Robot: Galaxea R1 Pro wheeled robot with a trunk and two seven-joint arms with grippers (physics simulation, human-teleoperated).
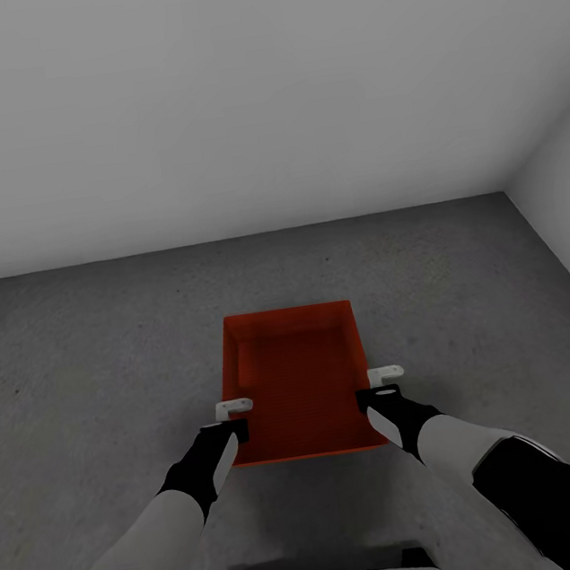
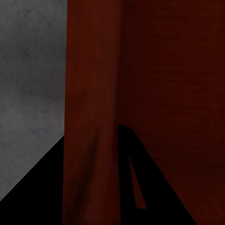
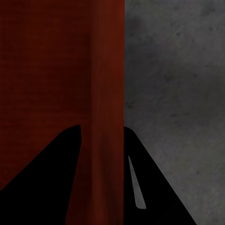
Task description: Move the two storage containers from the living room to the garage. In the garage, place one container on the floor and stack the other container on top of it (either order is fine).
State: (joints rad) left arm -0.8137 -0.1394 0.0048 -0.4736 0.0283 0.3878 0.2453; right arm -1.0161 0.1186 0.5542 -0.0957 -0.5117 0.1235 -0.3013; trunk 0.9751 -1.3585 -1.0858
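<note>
carrying one container (image 1: 297, 383) over the garage floor (image 1: 77, 350)
both grippers, left (image 1: 233, 410) and right (image 1: 386, 375), clamped its side walls; next i judged lowering it.

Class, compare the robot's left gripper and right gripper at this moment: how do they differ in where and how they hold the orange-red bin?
The left gripper clamps the bin's left wall; the right gripper clamps its right wall. The left gripper sits slightly nearer the robot than the right gripper. Both pinch a thin wall between their fingers above the concrete floor.
</note>
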